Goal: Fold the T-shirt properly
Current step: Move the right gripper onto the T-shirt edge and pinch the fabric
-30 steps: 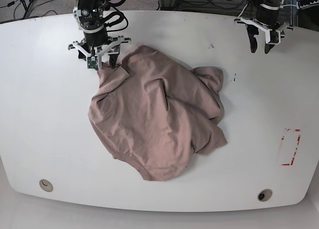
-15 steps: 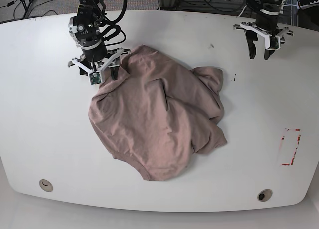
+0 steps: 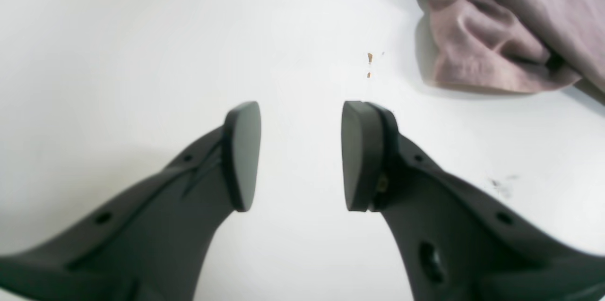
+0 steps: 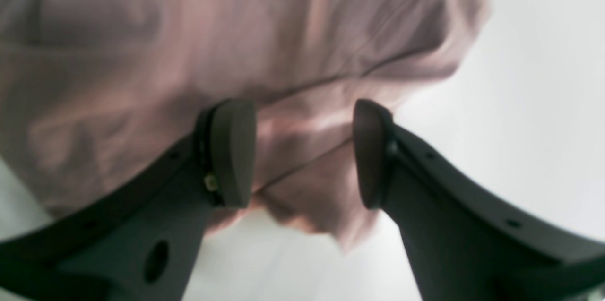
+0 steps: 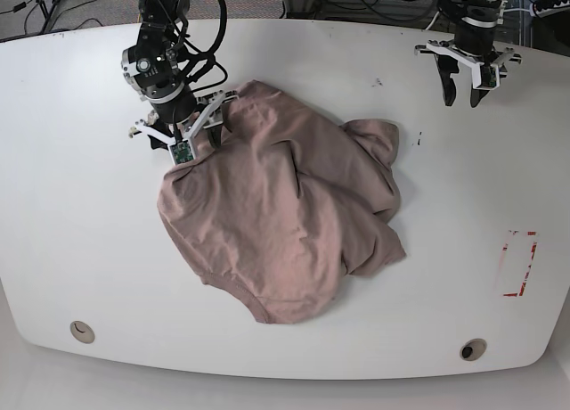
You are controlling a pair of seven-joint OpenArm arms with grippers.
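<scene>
On the white surface (image 5: 71,205) your T-shirt (image 5: 276,214) lies crumpled mid-surface, unfolded. Your right end effector (image 4: 302,154) sits over the shirt's top-left edge, jaws parted with cloth showing between the pads, not pinched. Your left end effector (image 3: 300,154) hangs parted and empty over bare surface, well apart from the shirt.
</scene>
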